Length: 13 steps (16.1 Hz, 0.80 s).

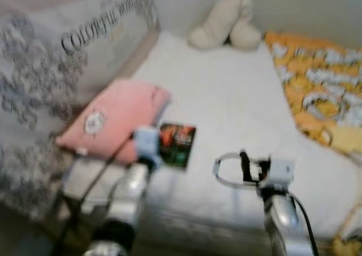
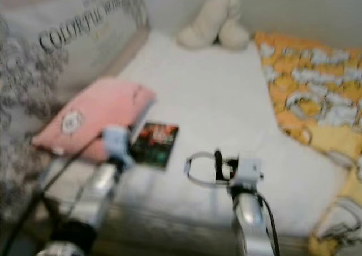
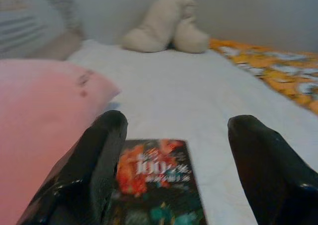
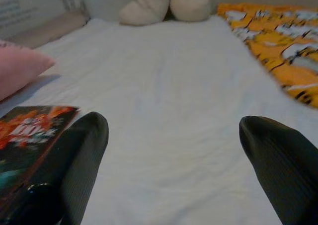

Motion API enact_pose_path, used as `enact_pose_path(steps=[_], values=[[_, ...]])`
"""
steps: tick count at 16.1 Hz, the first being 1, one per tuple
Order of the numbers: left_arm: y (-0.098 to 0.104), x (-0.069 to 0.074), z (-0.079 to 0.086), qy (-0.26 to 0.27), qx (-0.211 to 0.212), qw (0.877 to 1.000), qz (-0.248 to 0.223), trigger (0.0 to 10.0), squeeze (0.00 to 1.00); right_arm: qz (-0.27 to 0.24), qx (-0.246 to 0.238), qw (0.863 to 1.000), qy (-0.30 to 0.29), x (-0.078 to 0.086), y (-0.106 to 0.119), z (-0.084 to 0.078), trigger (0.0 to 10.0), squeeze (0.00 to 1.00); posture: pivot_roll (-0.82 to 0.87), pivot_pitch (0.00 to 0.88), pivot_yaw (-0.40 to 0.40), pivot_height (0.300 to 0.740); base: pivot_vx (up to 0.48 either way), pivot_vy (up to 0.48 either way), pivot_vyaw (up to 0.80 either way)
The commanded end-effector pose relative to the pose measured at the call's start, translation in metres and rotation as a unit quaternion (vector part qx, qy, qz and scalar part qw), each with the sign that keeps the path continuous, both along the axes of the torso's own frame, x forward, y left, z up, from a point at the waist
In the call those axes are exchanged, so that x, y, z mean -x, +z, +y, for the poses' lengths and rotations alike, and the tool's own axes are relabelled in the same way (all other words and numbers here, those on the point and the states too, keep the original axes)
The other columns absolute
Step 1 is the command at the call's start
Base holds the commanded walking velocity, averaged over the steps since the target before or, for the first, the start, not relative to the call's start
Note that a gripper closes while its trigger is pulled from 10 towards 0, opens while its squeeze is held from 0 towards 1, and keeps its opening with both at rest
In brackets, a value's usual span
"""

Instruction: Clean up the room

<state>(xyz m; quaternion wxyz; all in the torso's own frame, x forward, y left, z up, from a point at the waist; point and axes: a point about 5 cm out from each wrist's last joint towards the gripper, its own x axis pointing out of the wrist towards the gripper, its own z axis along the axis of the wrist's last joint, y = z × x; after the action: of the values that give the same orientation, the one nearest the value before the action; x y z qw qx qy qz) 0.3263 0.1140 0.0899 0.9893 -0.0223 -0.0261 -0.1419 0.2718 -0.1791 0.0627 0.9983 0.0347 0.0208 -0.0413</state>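
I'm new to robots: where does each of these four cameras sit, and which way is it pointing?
Left eye view: on the head, looking forward and down at the bed; both silver arms show.
Right eye view: the head camera's other eye, same scene.
Left wrist view: on the left arm, looking along the open left tool at the book beside the pink pillow.
Right wrist view: on the right arm, looking along the open right tool across the white sheet.
Shared: all four show the book and the cream plush toy.
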Motion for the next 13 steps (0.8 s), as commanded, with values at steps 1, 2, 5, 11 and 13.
enact_pose_path(steps=[1, 2, 5, 11, 13], values=[[0.001, 0.0, -0.008, -0.011, 0.001, 1.0, -0.002, 10.0, 0.0, -0.009, 0.004, 1.0, -0.02, 0.002, 0.002, -0.011, 10.0, 0.0, 0.03, 0.0, 0.006, 0.74, 0.0, -0.48, 0.0], [0.003, -0.002, -0.008, -0.013, 0.001, 1.0, 0.006, 10.0, 0.0, -0.005, 0.021, 1.0, -0.02, 0.003, 0.0, -0.011, 10.0, 1.0, 0.03, 0.0, 0.003, 0.74, 0.0, -0.48, 0.0], [0.009, -0.003, -0.015, -0.03, 0.014, 0.999, -0.008, 10.0, 1.0, -0.019, 0.026, 0.999, -0.009, -0.001, 0.002, -0.008, 10.0, 1.0, 0.04, 0.0, -0.002, 0.74, 0.0, -0.472, 0.0], [0.004, -0.002, -0.017, -0.023, 0.012, 1.0, 0.003, 10.0, 1.0, -0.034, 0.027, 0.999, 0.011, -0.005, 0.004, -0.001, 10.0, 1.0, 0.04, 0.0, -0.003, 0.74, 0.0, -0.469, 0.0], [0.003, -0.003, -0.017, -0.022, 0.007, 1.0, 0.004, 10.0, 1.0, -0.032, 0.032, 0.999, 0.016, -0.004, 0.003, -0.001, 10.0, 1.0, 0.05, 0.0, -0.007, 0.74, 0.0, -0.469, 0.0]])
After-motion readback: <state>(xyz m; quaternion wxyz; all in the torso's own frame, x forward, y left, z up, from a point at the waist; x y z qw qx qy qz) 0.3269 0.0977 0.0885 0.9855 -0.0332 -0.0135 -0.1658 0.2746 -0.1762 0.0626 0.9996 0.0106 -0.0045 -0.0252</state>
